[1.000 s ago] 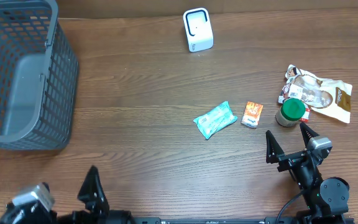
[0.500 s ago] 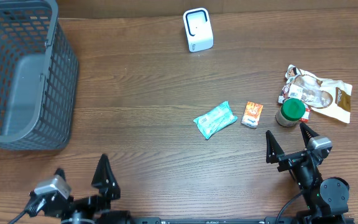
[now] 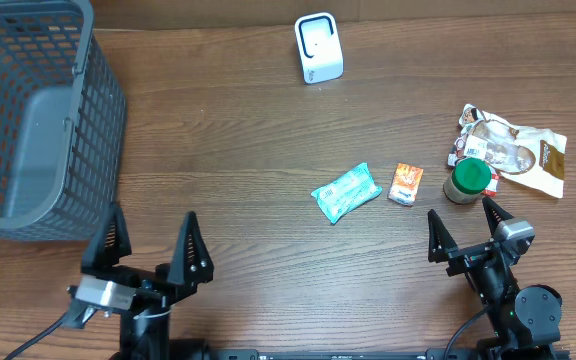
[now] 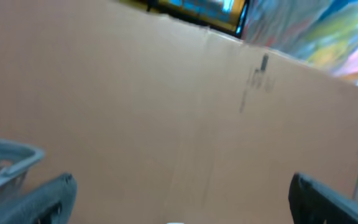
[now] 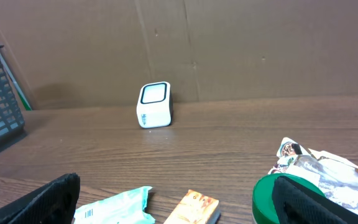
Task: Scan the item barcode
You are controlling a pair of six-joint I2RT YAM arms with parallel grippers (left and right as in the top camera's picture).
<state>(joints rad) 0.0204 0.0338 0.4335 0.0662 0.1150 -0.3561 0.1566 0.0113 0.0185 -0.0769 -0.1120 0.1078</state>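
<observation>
Overhead: left tool sits near the front edge of the counter, fingers spread wide with nothing between them, just in front of the grey basket. Right tool is also wide open and empty, just before the green-lidded jar. Teal packet and orange packet lie mid-counter, near each other, not touching. Snack bag lies behind the jar. White scanner stands at the far edge, well apart.

Left wrist: blurred; cardboard wall, basket corner low left.

Right wrist: scanner upright beyond both packets; jar lid low right.
</observation>
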